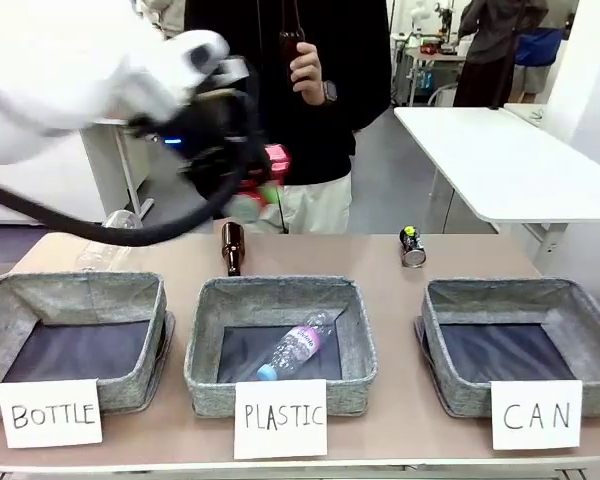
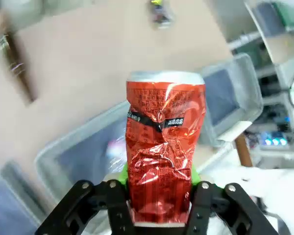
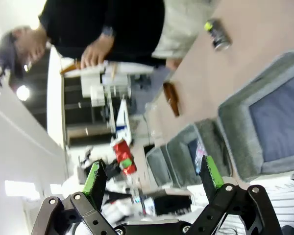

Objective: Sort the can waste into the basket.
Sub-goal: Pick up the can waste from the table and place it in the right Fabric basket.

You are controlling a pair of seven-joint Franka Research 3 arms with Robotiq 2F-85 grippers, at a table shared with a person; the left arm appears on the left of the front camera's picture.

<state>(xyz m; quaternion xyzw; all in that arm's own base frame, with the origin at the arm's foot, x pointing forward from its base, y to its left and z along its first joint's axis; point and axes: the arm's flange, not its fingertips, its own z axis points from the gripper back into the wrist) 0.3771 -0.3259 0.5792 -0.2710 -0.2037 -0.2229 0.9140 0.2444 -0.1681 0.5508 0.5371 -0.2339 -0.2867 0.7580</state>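
Heads up, your left gripper (image 2: 159, 193) is clamped tight on the crumpled red can (image 2: 164, 142), and it's got it lifted well clear of the table (image 1: 380, 270), up near the middle-left. Your right gripper (image 3: 154, 176) has its fingers spread wide, gripping nothing. The dark can (image 1: 412, 246) sits on the table just behind the CAN basket (image 1: 435, 340). 1 brown bottle (image 1: 232, 247) lies behind the PLASTIC basket (image 1: 205, 340), and 1 clear plastic bottle (image 1: 295, 347) lies inside it.
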